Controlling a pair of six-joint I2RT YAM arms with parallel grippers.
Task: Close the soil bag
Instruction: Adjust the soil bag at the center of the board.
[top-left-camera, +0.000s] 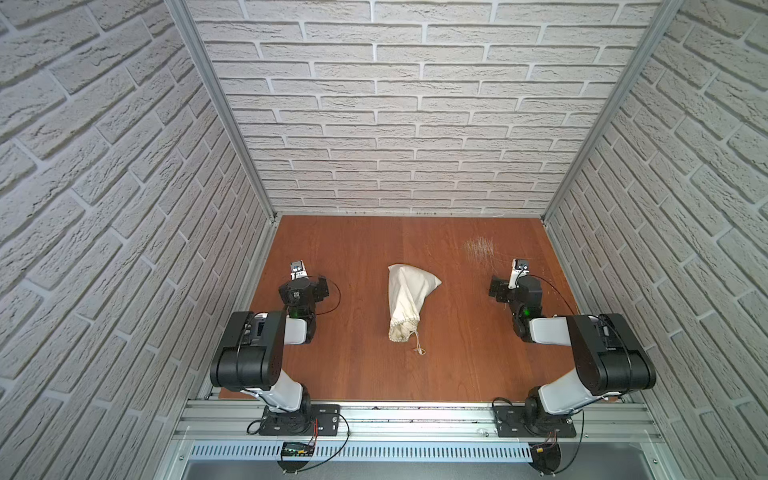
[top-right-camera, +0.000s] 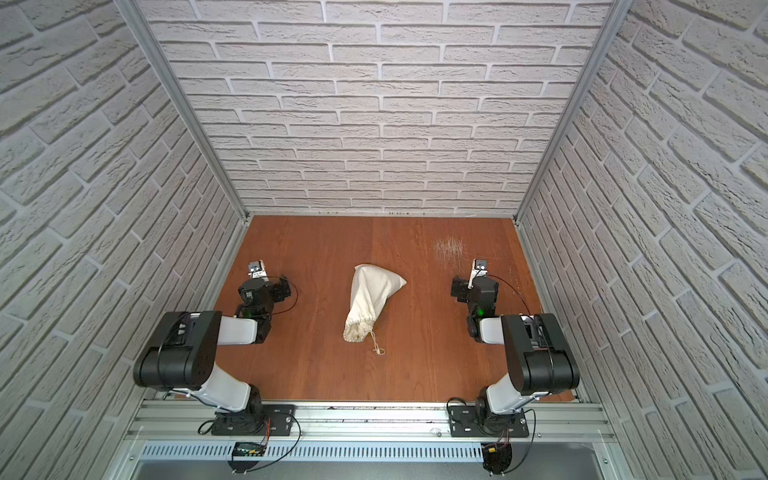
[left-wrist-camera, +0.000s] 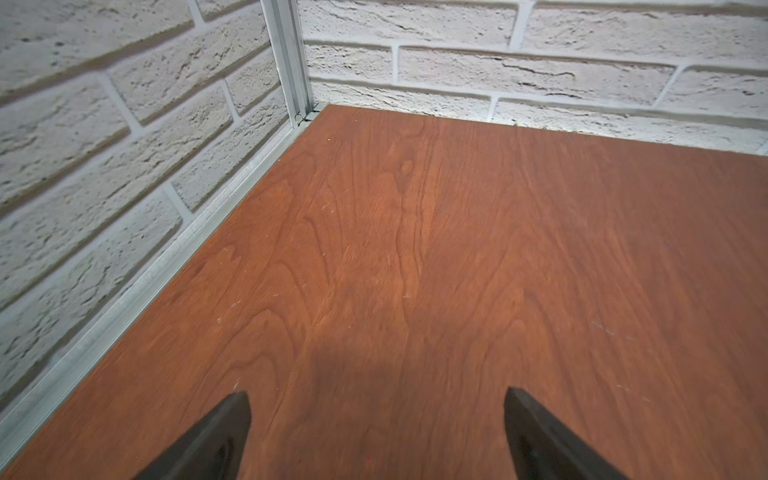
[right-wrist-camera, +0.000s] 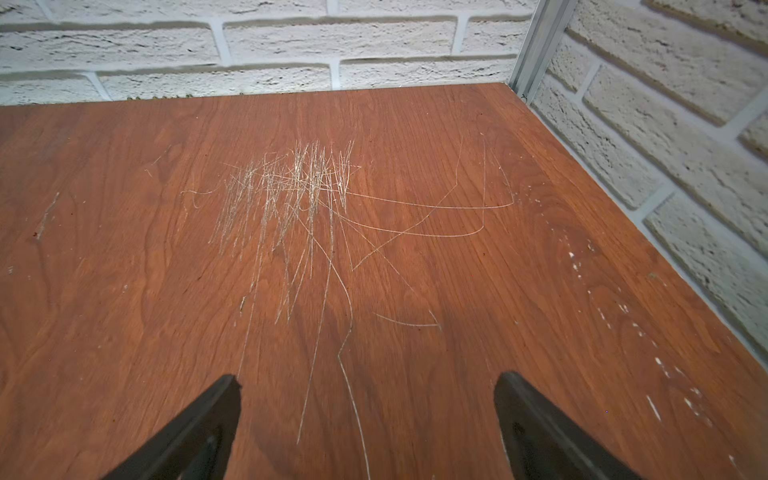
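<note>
You are holding the left pincer (left-wrist-camera: 376, 395) and right pincer (right-wrist-camera: 368, 378) wide open and empty, flanking the soil bag (top-left-camera: 409, 299) lying on the counter (top-left-camera: 353, 257), its cord (top-left-camera: 419, 345) pointing toward the arms' bases, likely for easy reach.

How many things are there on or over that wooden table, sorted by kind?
Cloth sacks: 1, the soil bag
Drawstring cords: 1, the cord
Robot grippers: 2, left gripper and right gripper, both open
Total: 4
</note>
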